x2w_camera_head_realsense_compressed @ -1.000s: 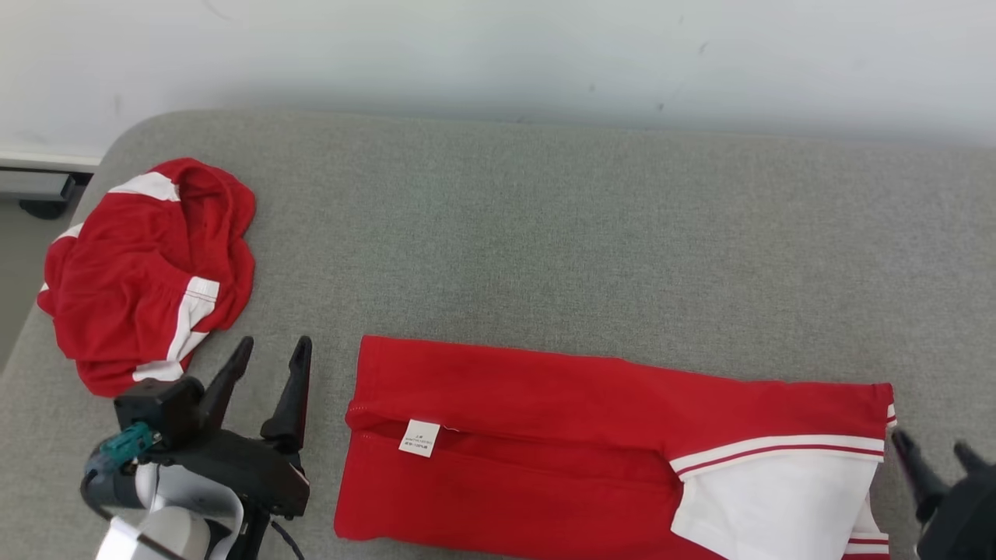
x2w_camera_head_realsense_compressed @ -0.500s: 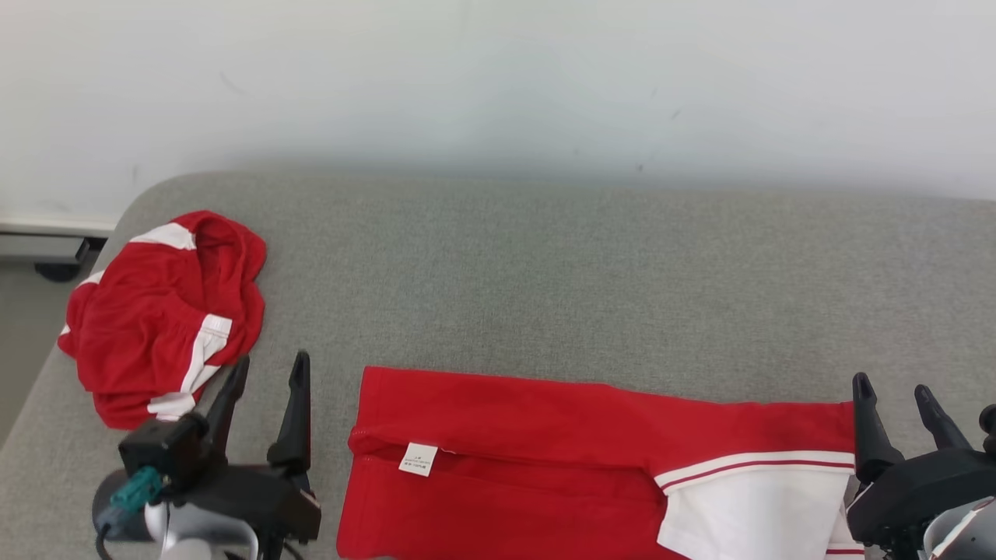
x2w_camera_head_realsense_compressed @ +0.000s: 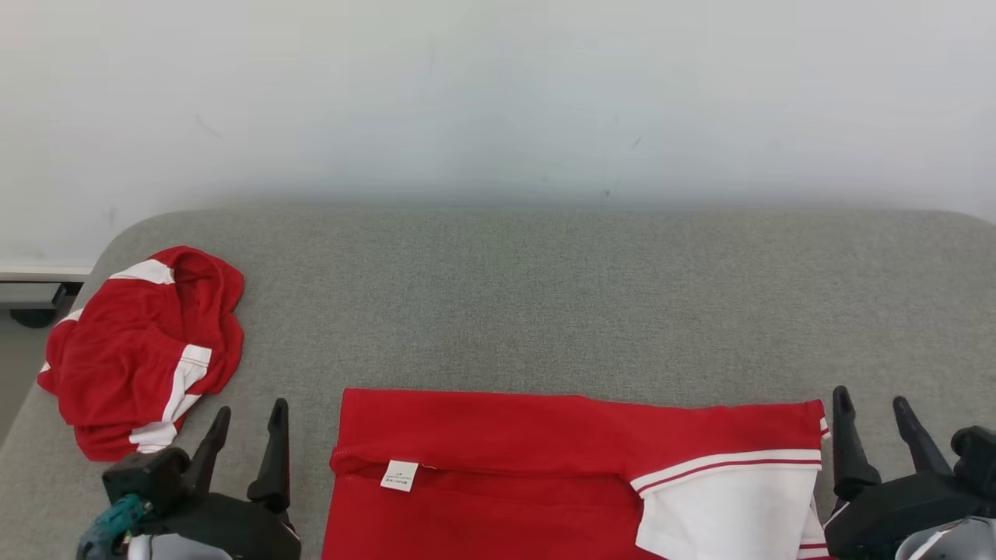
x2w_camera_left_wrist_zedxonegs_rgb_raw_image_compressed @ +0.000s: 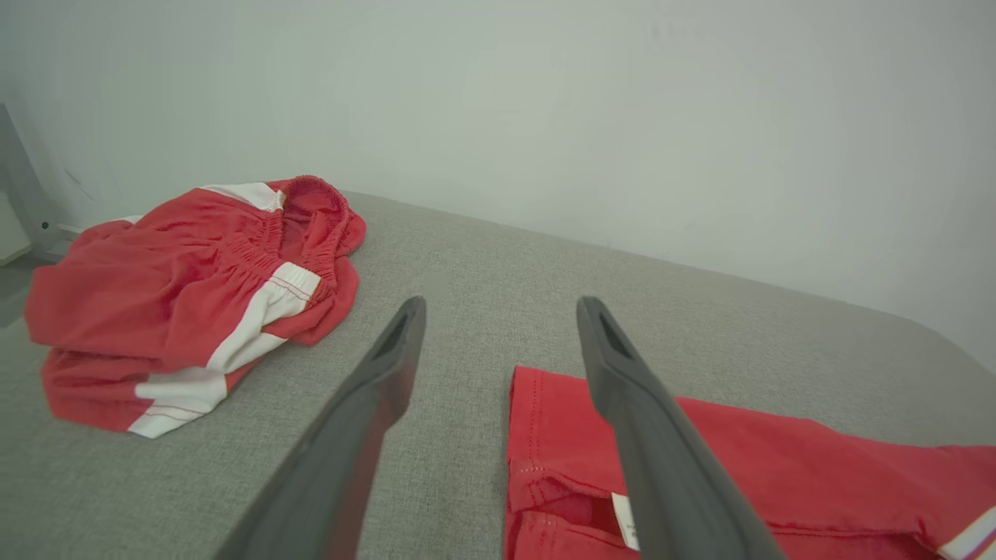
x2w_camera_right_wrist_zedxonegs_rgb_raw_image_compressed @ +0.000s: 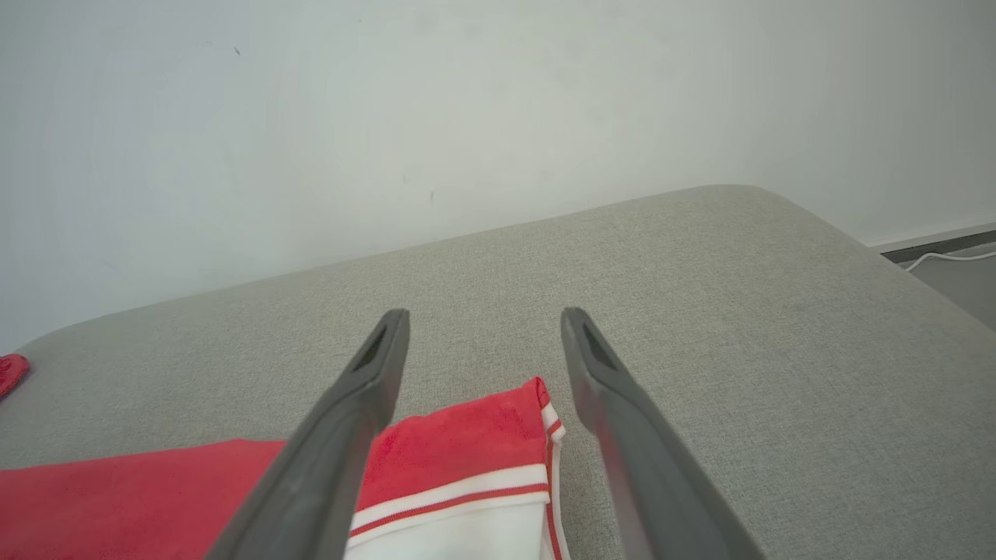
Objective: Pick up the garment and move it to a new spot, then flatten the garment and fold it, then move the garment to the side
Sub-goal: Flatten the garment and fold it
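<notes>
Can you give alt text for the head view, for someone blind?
A folded red and white garment lies flat on a grey padded surface, between the open fingers of the left gripper and right gripper. A crumpled red garment sits at far left.

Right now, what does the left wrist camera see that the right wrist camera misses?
Left wrist view: the crumpled garment whole, and a label. Right wrist view: a cable on the floor, and a white panel. Both: the flat garment, the grey cushion, the wall.
</notes>
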Motion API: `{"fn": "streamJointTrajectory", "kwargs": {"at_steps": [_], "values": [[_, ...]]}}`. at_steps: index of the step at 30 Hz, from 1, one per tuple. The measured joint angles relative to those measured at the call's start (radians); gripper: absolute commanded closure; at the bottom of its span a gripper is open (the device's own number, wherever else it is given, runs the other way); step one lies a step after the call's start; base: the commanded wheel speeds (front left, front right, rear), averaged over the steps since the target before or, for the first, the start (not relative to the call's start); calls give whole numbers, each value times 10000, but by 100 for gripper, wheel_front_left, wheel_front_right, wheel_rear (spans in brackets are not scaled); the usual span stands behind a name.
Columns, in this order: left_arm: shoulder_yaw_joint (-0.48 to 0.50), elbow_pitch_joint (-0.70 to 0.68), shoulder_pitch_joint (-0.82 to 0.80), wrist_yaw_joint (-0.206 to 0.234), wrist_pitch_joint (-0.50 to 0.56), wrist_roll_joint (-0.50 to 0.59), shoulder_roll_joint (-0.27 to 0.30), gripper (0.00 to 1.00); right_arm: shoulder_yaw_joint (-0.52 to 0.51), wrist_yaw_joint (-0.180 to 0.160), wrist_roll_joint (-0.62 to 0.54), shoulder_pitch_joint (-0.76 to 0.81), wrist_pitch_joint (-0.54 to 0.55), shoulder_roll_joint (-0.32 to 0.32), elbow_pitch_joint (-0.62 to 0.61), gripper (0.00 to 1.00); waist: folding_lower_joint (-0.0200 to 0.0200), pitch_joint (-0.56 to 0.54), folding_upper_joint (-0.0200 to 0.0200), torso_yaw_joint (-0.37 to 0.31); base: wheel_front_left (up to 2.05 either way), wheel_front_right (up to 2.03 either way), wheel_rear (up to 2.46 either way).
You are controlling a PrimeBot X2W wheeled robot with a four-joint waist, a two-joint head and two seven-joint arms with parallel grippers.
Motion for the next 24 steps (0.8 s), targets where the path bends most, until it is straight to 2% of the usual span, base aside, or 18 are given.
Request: {"fn": "streamJointTrajectory", "kwargs": {"at_steps": [8, 24], "values": [[297, 15, 6, 94, 366, -140, 10, 0, 418, 249, 33, -307, -546, 27, 631, 0, 0, -74, 0, -62, 0, 0, 0], [174, -318, 170, 151, 826, 77, 42, 0, 495, 337, 38, -394, -1419, 44, 1289, 0, 2, 0, 0, -24, 0, 0, 0]]}}
